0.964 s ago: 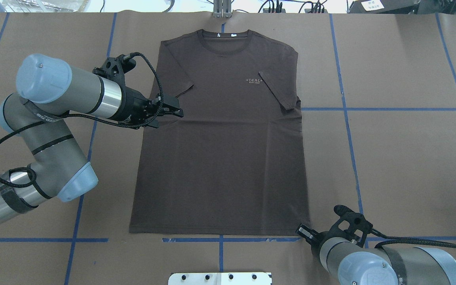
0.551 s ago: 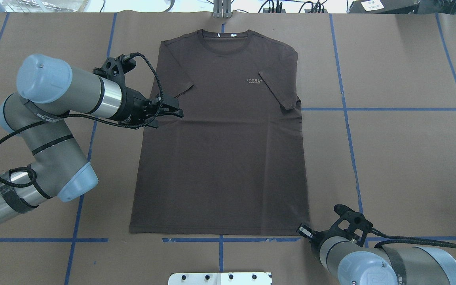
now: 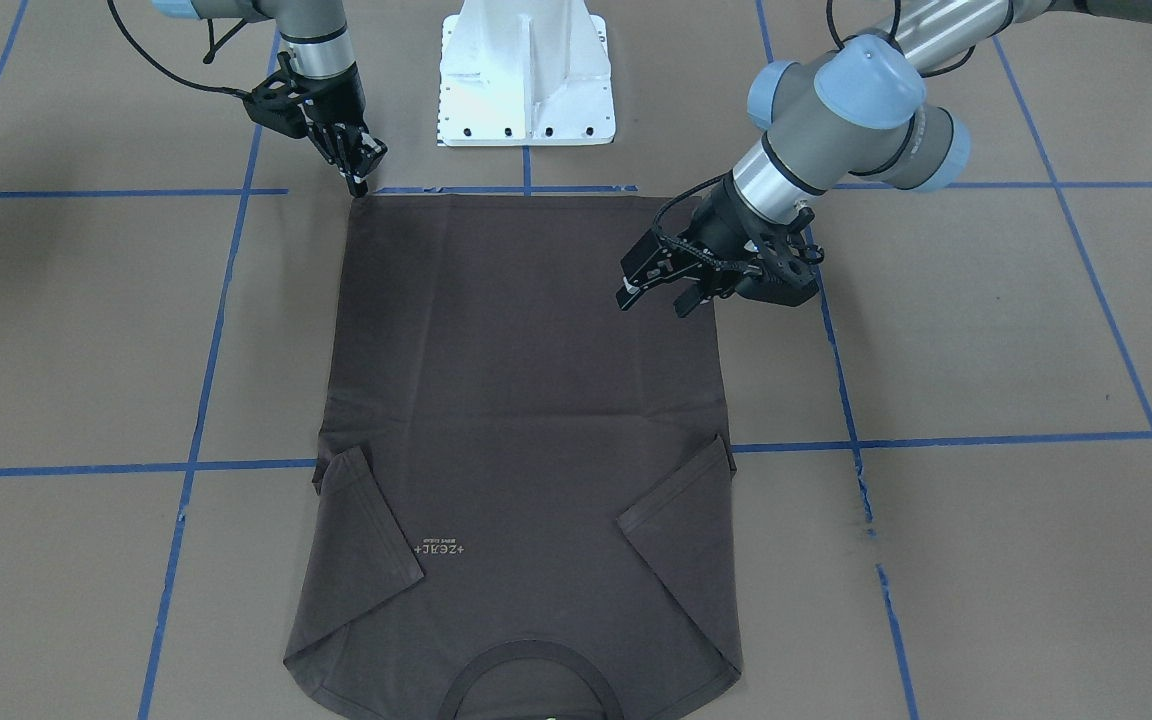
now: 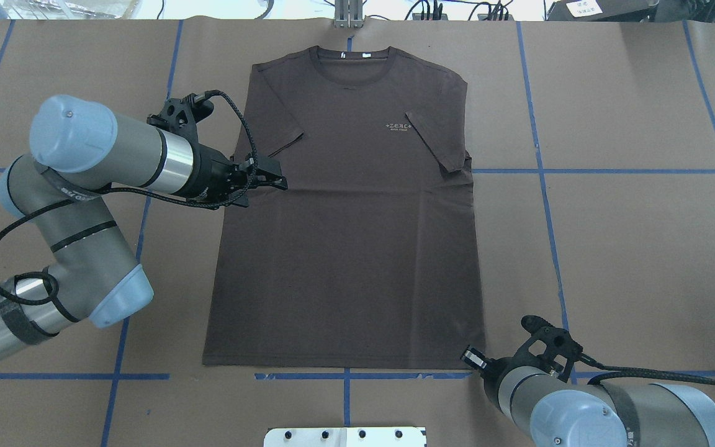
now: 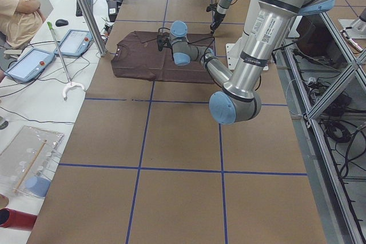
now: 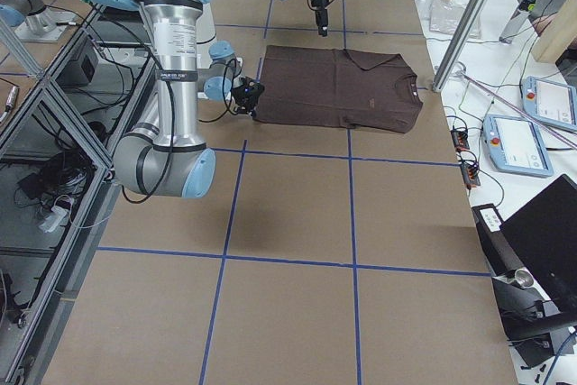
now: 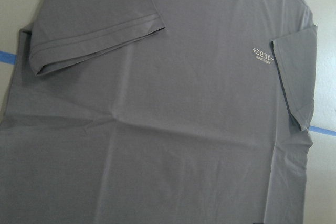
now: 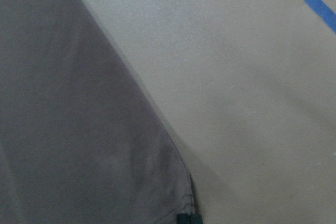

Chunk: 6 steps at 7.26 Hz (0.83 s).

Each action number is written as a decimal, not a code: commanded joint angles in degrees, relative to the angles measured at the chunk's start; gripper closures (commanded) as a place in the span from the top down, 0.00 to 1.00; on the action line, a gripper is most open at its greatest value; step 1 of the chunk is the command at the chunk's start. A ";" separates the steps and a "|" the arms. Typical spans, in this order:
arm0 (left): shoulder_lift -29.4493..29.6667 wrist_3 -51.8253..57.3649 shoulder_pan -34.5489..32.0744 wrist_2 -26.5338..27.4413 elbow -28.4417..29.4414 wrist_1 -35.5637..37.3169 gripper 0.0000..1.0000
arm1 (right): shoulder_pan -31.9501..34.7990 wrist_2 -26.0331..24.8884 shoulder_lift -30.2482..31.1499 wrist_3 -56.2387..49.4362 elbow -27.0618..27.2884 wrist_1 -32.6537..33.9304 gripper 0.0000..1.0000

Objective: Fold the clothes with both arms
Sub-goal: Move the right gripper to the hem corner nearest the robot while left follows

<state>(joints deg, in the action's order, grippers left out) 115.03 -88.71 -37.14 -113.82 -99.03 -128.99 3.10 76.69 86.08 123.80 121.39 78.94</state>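
Observation:
The dark brown-grey T-shirt (image 4: pixel 357 236) lies flat on the table, collar at the far side, both sleeves folded inward onto the chest. It also shows in the front view (image 3: pixel 526 400) and the left wrist view (image 7: pixel 184 103). My left gripper (image 4: pixel 270 186) is open and hovers over the shirt's left side edge, just below the folded sleeve; in the front view (image 3: pixel 652 303) its fingers stand apart. My right gripper (image 4: pixel 470 357) is at the near right hem corner, in the front view (image 3: pixel 361 182) too. Its fingertips (image 8: pixel 188 217) are together, pinching that corner.
The white pedestal base (image 3: pixel 526 70) stands at the table's near edge, behind the hem. Blue tape lines (image 4: pixel 544 171) grid the brown table cover. A metal post (image 4: pixel 348 15) stands at the far edge. A seated person (image 5: pixel 17 15) and tablets are beyond the far side.
My left arm has shifted slightly toward the robot's side, gripper still over the shirt's left edge. My right gripper has crept a little up and left onto the hem corner.

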 commanded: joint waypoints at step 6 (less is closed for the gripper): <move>-14.48 -19.39 23.78 24.70 -14.80 20.27 0.82 | 1.20 0.30 0.14 -0.22 1.13 0.07 0.00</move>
<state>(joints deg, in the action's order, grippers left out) 101.43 -106.67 -14.07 -89.62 -114.19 -109.37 4.38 77.12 86.25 123.51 122.59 78.99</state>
